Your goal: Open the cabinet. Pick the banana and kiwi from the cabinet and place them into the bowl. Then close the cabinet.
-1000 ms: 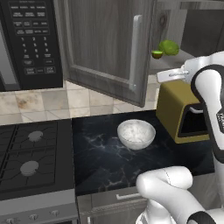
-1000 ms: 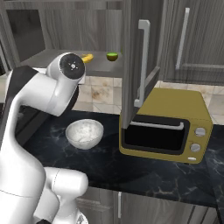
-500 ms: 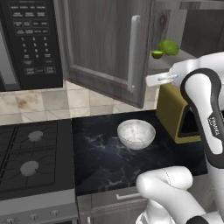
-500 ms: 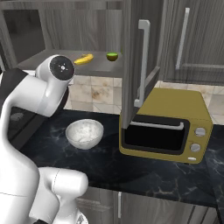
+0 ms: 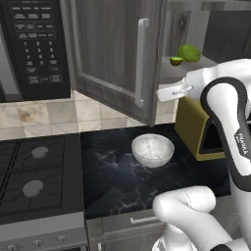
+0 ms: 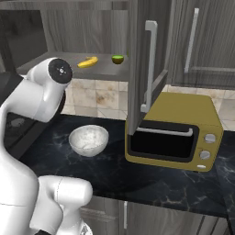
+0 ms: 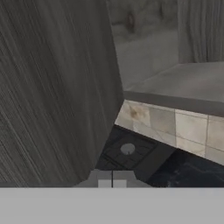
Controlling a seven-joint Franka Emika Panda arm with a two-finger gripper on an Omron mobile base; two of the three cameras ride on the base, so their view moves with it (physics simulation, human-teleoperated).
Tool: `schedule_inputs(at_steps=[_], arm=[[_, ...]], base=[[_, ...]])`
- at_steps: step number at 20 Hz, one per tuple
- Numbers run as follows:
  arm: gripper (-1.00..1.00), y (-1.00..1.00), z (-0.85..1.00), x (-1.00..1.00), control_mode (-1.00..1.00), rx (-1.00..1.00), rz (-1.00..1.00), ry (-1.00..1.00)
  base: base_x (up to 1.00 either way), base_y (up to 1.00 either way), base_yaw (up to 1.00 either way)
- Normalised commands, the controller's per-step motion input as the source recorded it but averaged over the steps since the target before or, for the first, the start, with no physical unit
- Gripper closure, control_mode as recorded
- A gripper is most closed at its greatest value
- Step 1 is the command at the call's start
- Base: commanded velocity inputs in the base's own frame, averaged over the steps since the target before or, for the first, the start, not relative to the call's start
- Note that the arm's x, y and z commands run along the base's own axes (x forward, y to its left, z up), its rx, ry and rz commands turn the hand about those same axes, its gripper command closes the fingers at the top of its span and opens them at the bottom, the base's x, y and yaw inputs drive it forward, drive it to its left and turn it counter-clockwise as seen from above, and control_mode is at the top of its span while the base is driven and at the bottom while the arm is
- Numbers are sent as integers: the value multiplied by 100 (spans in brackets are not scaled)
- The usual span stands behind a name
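Standing open, cabinet [image 6: 137, 64] door still being pushed wider; banana [image 6: 87, 62] and kiwi [image 6: 118, 59] sit on the cabinet shelf, bowl [image 5: 152, 150] below the cabinet on the bench holds nothing. End effector [image 5: 169, 92] beside the door edge, opening cannot be told. Rest of the opening, both picks and closing left.

Dim simulated kitchen corner, dark stone and wood grain

A black marbled worktop [image 5: 117, 176] with pale veins runs beneath the wall units, backed by a beige mottled tile splashback [image 6: 98, 97]. To the left sits a dark gas stove [image 5: 34, 174] with grated burners and a silver front edge; above it hangs a black microwave [image 5: 37, 46] with a white-lettered keypad. On the right of the worktop stands a mustard-yellow toaster oven [image 6: 172, 133] with a dark glass door, a silver bar handle and two pale knobs. Grey drawer fronts [image 6: 151, 215] lie below the worktop's edge. Lighting is soft and even, with faint shadows.
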Motion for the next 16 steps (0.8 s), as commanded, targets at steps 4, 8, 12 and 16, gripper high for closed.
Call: schedule_inputs(at_steps=[4, 8, 12, 16], arm=[[100, 66, 0, -8, -100, 0, 9, 0], [100, 50, 0, -5, -100, 0, 4, 0], [100, 39, 0, 0, -100, 0, 0, 0], [100, 35, 0, 0, -100, 0, 0, 0]], base=[[0, 0, 0], [0, 0, 0], [0, 0, 0], [0, 0, 0]])
